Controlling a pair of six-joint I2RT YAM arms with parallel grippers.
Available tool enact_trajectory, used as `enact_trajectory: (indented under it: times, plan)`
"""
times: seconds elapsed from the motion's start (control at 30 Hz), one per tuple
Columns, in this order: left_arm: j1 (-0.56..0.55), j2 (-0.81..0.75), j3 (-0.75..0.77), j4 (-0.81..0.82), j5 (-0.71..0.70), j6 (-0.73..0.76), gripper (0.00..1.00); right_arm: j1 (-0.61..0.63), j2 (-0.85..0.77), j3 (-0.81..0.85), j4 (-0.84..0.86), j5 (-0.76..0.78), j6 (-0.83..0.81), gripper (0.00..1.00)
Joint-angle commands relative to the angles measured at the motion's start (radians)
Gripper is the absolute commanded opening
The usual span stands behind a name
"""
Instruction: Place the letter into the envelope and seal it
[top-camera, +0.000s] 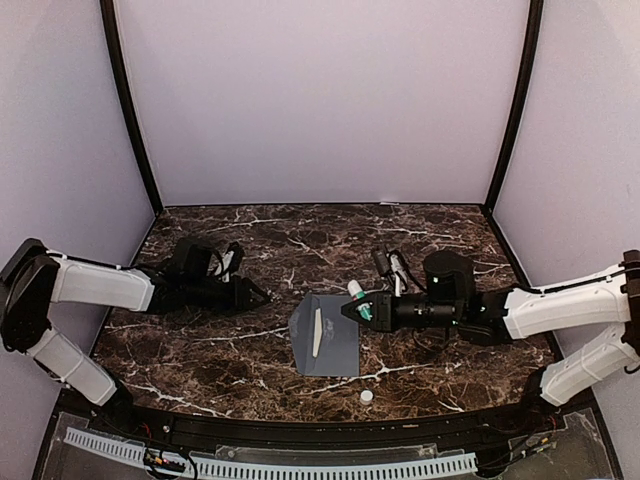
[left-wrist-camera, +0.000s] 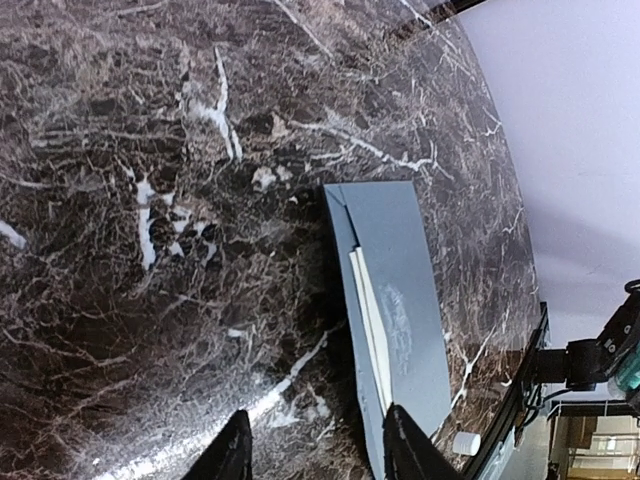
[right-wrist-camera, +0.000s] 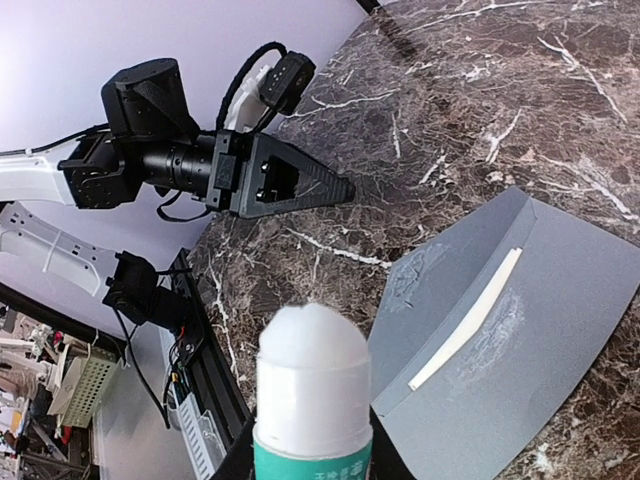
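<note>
Glue stick (right-wrist-camera: 312, 400) pinched in my right gripper (top-camera: 355, 310), its white tip facing the envelope (top-camera: 335, 345) just ahead, where a pale strip, I think the letter (top-camera: 316, 333), shows along the flap's fold, ready for gumming, while my left gripper (left-wrist-camera: 318, 450) hangs half-spread and empty, well clear.

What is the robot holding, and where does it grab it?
The right gripper holds a glue stick by its green lower body; the left gripper holds nothing.

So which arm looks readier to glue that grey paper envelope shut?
Right: its end effector grips the white-tipped teal glue stick beside the slate-grey paper envelope; the left end effector is empty, farther off.
</note>
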Motion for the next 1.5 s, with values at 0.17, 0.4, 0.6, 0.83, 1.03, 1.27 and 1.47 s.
enact_trajectory:
  times: [0.17, 0.4, 0.6, 0.83, 1.03, 1.27, 1.47]
  plan:
    - [-0.017, 0.135, 0.056, -0.041, 0.085, 0.088, 0.32, -0.007, 0.069, -0.019, 0.066, 0.093, 0.025, 0.03]
    - [-0.109, 0.219, 0.158, -0.103, 0.082, 0.145, 0.26, -0.013, 0.114, -0.043, 0.097, 0.111, 0.034, 0.03]
    - [-0.158, 0.244, 0.209, -0.075, 0.084, 0.128, 0.21, -0.015, 0.172, -0.076, 0.153, 0.119, 0.047, 0.02]
    - [-0.187, 0.290, 0.243, -0.020, 0.105, 0.089, 0.17, -0.015, 0.226, -0.084, 0.200, 0.113, 0.057, 0.01]
    - [-0.218, 0.345, 0.284, 0.029, 0.126, 0.068, 0.11, -0.014, 0.267, -0.086, 0.224, 0.103, 0.066, 0.00]
    - [-0.242, 0.395, 0.318, 0.060, 0.136, 0.057, 0.05, -0.015, 0.291, -0.098, 0.249, 0.101, 0.081, 0.00]
    - [-0.257, 0.448, 0.358, 0.076, 0.141, 0.056, 0.00, -0.015, 0.298, -0.097, 0.259, 0.096, 0.084, 0.00]
